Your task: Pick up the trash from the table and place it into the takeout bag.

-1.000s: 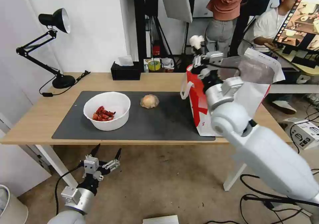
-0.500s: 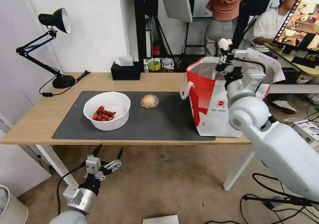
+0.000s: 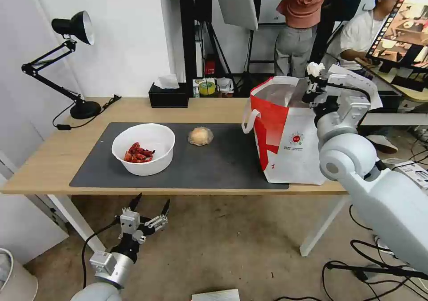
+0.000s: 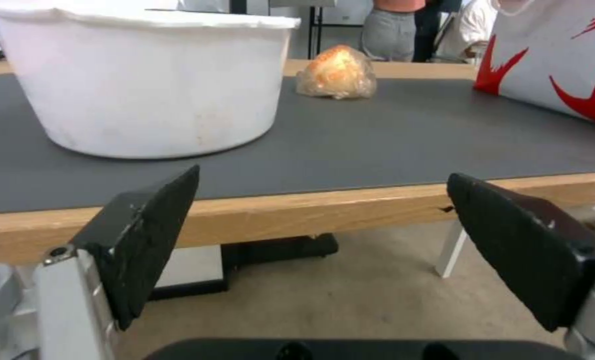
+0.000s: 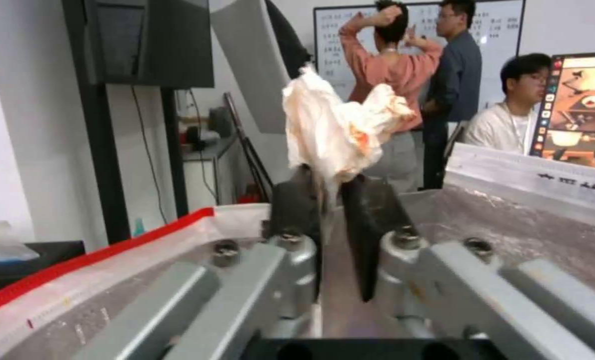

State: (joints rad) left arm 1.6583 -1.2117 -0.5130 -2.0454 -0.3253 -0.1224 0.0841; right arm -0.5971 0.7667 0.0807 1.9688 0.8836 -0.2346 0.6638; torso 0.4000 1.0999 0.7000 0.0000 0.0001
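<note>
Pinching the tissue point(image 5: 337, 127), the right gripper point(image 3: 314, 79) has swung from the bag's point(image 3: 285, 149) left side to above its mouth, so dropping looks next; left gripper point(image 3: 149, 212) hangs spread below the table point(image 3: 53, 158).

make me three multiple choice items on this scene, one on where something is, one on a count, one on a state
1. Where is the right pincer?
A. over the open takeout bag
B. inside the white bowl
C. under the table

2. How many trash items lie on the dark mat?
A. none
B. two
C. four

3. What state is the left pincer in?
A. shut on the wrapped ball
B. shut on nothing
C. open

Key: 1 A, the head view shows it at the bag's mouth, clamped on a crumpled tissue. 2 B, the bowl and the wrapped ball. 3 C, its fingers stand wide apart below the table edge.
</note>
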